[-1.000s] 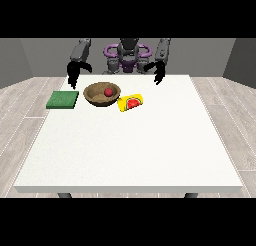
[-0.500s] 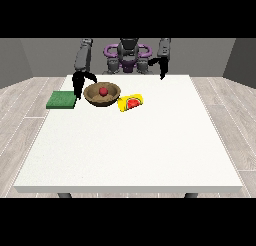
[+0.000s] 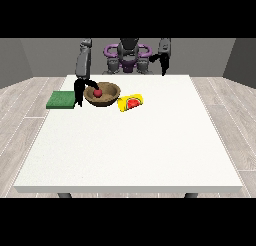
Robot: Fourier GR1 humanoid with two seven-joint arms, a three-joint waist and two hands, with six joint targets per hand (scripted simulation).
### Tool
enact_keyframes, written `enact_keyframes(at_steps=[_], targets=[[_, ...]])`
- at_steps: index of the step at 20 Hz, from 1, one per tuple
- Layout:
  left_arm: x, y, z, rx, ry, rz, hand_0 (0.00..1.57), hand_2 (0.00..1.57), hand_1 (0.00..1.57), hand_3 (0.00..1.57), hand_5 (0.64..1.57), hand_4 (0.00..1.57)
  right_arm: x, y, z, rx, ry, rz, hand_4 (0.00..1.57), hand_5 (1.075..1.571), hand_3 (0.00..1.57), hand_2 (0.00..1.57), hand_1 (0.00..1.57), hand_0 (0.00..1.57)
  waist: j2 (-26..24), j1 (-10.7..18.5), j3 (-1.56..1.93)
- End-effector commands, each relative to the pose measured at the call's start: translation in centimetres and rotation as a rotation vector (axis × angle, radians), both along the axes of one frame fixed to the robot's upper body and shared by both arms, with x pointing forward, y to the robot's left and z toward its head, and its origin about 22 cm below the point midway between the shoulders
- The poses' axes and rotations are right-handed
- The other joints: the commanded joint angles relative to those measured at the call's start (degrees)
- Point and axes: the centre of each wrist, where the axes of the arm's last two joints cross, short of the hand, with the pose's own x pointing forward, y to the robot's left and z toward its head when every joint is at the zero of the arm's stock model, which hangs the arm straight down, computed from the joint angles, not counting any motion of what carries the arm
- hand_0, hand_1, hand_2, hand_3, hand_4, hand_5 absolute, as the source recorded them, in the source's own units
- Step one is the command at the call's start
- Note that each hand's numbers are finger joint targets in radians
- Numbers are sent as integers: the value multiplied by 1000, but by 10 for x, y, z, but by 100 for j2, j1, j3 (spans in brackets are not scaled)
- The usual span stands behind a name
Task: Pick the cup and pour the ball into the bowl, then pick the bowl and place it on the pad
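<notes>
1. a green pad (image 3: 62, 99) lies flat at the far left of the white table (image 3: 130, 150), close to the left edge.
2. just right of the pad, the hand at the view's left (image 3: 80, 90) hangs down between the pad and the bowl, with its fingers pointing down at the table and a thumb or finger reaching right to the bowl's left rim. whether it grips the rim cannot be told.
3. a brown bowl (image 3: 102, 95) stands upright on the table right of that hand, with a red ball (image 3: 98, 92) inside it.
4. just right of the bowl, a yellow cup (image 3: 130, 102) lies on its side, its red print facing the near side.
5. the robot (image 3: 128, 55) stands behind the far edge.
6. the hand at the view's right (image 3: 162, 61) is raised above the far edge, well apart from the cup. its fingers point down; open or closed cannot be told.
</notes>
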Motion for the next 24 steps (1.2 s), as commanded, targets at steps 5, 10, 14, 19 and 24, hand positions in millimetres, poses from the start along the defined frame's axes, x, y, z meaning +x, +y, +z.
enact_keyframes(at_steps=[5,10,14,19,24], targets=[[2,-7,24,18,-26,5,0,0,0,0,1422,951,2,19,-17,53,-4,-38,480,1568,0,0,0,0,163,47,13],[-7,-11,21,-2,-124,-44,0,0,0,0,1424,944,-18,23,-38,186,103,-156,651,1521,0,573,972,972,553,272,19],[-6,-1,17,9,-71,-20,0,0,0,0,1408,956,-20,-3,-30,141,140,-220,965,1478,1457,1571,1571,1571,457,220,7],[-13,17,0,11,-25,-36,0,0,0,0,1375,1042,-5,-14,-9,139,160,-284,938,1486,1478,1571,1571,1571,79,295,-3],[7,28,1,-7,48,43,0,0,0,0,1358,1121,32,-4,29,95,244,-234,940,1495,1525,1571,1571,1571,-451,-179,2]])
